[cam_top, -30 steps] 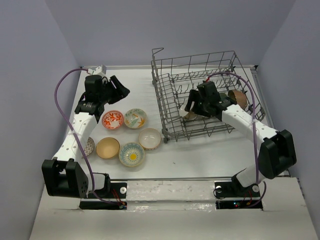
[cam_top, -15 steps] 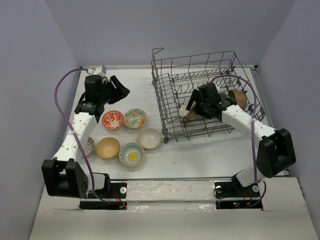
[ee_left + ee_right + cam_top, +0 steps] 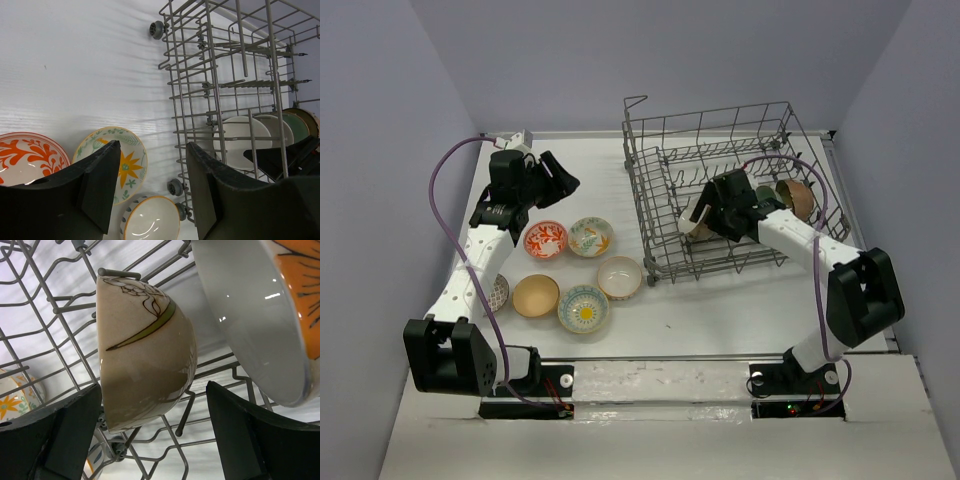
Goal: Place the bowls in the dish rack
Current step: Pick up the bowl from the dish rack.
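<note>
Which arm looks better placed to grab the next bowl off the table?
The left. The left gripper hangs open right by the orange-patterned bowl and the flowered bowl, neither loaded yet. The right gripper is inside the dish rack, open around a cream bowl standing among the wires.

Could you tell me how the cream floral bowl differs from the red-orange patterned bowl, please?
The cream floral bowl stands on edge in the dish rack; the red-orange patterned bowl sits flat, mouth up, on the table. The first bears thin green-and-brown lines, the second bold orange fronds. Both are round.
</note>
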`<state>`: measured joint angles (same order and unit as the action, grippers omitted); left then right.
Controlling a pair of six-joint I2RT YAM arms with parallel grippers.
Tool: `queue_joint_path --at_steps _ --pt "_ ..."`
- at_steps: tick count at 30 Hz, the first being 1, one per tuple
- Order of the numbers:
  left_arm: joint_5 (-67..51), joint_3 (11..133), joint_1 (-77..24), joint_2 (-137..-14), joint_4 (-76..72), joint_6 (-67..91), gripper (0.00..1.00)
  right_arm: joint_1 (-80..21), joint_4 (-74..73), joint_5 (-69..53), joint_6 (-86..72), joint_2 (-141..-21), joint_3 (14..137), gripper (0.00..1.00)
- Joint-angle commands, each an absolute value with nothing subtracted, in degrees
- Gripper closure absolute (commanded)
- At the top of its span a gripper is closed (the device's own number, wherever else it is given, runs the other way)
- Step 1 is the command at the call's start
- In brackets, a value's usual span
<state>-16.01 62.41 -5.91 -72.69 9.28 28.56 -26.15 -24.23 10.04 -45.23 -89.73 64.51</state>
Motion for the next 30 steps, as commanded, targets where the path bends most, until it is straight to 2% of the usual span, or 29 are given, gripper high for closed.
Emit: queue_joint_path --at_steps 1,7,16,20,23,30 --pt "-16.08 63.63 -6.06 -71.54 7.65 27.60 0.36 -25.75 -19.43 10.46 -46.41 -90.61 63.37 0.10" --pt "-16.08 63.54 -6.06 -71.54 7.65 27.60 0.36 -25.75 -17.49 11.60 -45.44 -91.23 63.02 0.12" --pt "-16.17 63.37 -6.07 -71.63 7.47 27.60 0.36 -25.75 -14.94 14.15 -42.81 -91.05 62.93 0.27" --pt "-16.08 63.37 -6.06 -71.63 7.56 27.68 0.36 -25.75 -14.59 14.50 -41.40 -91.06 63.37 0.40" --pt "-16.08 63.37 -6.07 -71.63 7.56 27.60 0.36 -25.75 -14.50 15.12 -40.17 -90.36 63.54 0.45" --pt "-16.08 63.37 -6.15 -71.98 7.38 27.77 0.36 -25.75 -14.76 15.82 -35.60 -87.81 64.51 0.49"
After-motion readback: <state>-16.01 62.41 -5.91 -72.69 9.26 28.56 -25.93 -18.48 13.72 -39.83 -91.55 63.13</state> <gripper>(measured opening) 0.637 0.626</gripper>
